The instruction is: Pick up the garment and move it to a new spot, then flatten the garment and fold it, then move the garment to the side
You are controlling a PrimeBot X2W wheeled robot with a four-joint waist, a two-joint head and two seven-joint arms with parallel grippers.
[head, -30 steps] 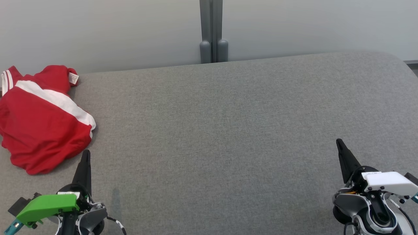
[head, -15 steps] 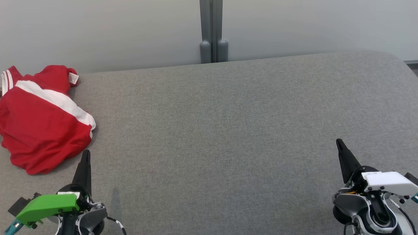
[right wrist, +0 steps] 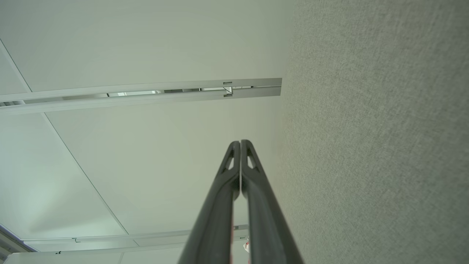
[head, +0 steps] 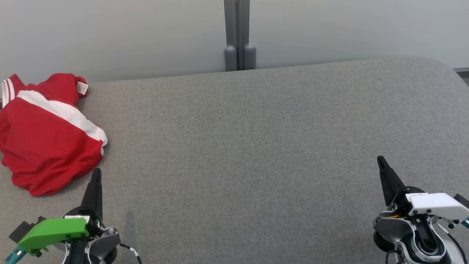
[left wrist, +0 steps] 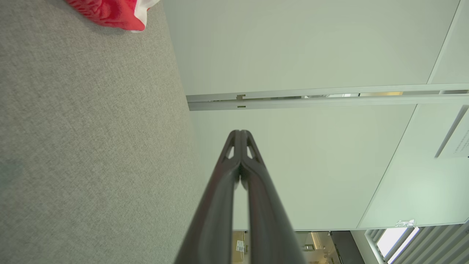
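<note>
A red garment [head: 47, 154] with a broad white stripe [head: 62, 112] lies crumpled at the far left of a grey, fabric-covered worktop [head: 256, 146]. Its left side is cut off by the edge of the head view, and a small white label [head: 82, 88] pokes out at its far corner, close to the worktop's back edge. The robot's left tool [head: 96, 172], mounted beneath a green cover [head: 51, 231], points up the head view from the lower left, its two dark fingers clenched into a single spike with nothing between them. The tip sits just beside the garment's near right hem and appears clear of the cloth. In the left wrist view a scrap of the red-and-white fabric shows in the top left corner, well apart from the fingertips. The right tool [head: 380, 158], under a white cover [head: 436, 205], rises from the lower right of the head view, likewise pressed shut and holding nothing, far across the worktop from the garment. Both wrist views show the finger pairs meeting tip to tip against a pale wall [head: 110, 33], with the grey worktop running along one side. A grey post [head: 237, 36] stands against that wall behind the middle of the worktop.
</note>
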